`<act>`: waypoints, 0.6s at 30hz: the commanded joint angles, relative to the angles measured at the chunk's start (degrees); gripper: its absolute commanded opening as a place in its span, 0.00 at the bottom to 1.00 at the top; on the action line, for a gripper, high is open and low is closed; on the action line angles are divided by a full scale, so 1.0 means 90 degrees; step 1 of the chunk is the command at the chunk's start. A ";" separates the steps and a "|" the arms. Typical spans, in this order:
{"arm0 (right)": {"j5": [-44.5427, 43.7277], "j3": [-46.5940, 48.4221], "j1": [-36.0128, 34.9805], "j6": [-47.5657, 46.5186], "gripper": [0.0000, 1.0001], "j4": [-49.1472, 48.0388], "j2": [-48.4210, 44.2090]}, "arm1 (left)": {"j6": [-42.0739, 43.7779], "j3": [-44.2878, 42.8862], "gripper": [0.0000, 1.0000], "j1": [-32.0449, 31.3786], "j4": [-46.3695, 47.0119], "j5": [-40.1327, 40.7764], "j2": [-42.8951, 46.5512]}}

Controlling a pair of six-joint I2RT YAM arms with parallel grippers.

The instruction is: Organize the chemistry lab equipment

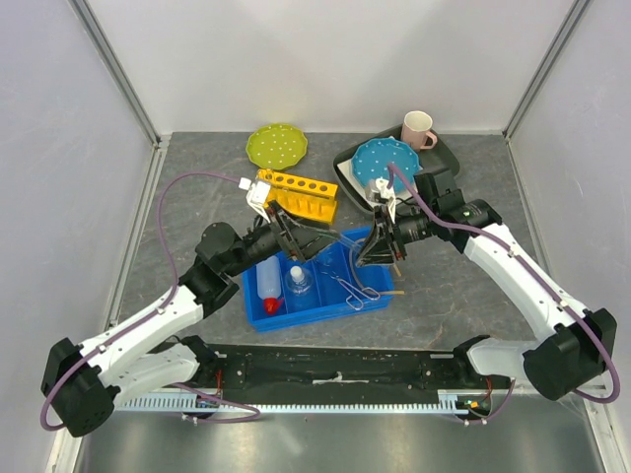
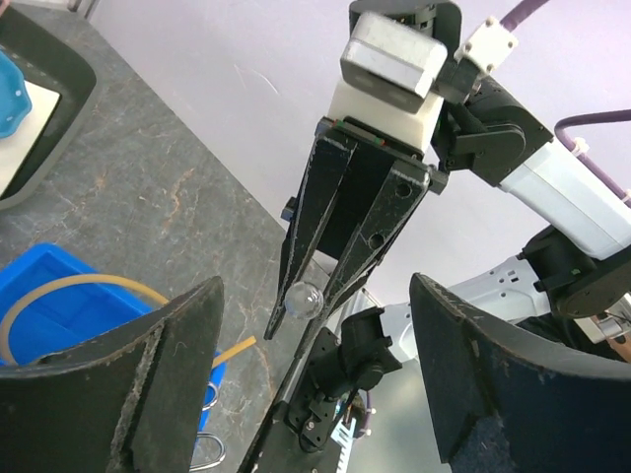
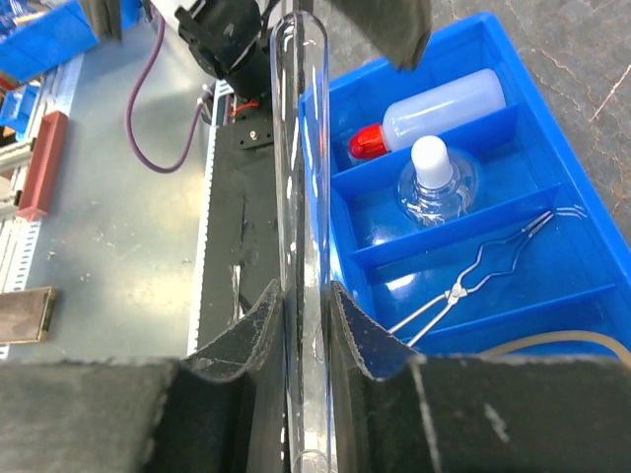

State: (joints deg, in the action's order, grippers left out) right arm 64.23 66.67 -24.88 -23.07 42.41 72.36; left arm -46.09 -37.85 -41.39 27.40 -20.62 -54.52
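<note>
One breakable, maybe slippery glass tube (image 3: 300,148) is pinched in the right gripper (image 3: 306,301); the wide left gripper (image 2: 315,286) should hold its middle.

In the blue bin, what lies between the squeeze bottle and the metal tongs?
The glass flask with white stopper sits in its own compartment between the squeeze bottle and the tongs, clearest in the right wrist view.
</note>
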 commanded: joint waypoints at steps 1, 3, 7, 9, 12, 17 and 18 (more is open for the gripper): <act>0.0442 -0.0025 0.0069 0.0824 0.21 -0.0805 0.0046 | -0.0026 -0.0111 0.79 -0.0196 0.0530 0.0465 -0.0172; 0.0461 -0.0074 0.0089 0.1009 0.21 -0.0952 0.0056 | -0.0123 -0.0150 0.74 -0.0245 0.0530 0.0543 -0.0289; 0.0452 -0.0143 0.0089 0.1128 0.21 -0.1158 0.0095 | -0.0241 -0.0287 0.68 -0.0333 0.0549 0.0543 -0.0543; 0.0442 -0.0152 0.0089 0.1147 0.21 -0.1177 0.0105 | -0.0319 -0.0355 0.65 -0.0353 0.0588 0.0553 -0.0650; 0.0403 -0.0201 0.0089 0.1177 0.21 -0.1216 0.0115 | -0.0407 -0.0394 0.59 -0.0382 0.0657 0.0582 -0.0709; 0.0383 -0.0318 0.0089 0.1264 0.21 -0.1324 0.0115 | -0.0436 -0.0365 0.57 -0.0411 0.0667 0.0660 -0.0710; 0.0393 -0.0338 0.0089 0.1284 0.21 -0.1363 0.0115 | -0.0436 -0.0346 0.56 -0.0411 0.0657 0.0689 -0.0710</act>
State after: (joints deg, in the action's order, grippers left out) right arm 66.15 64.53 -24.25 -12.91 33.08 73.23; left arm -48.58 -38.85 -44.64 30.00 -16.49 -61.12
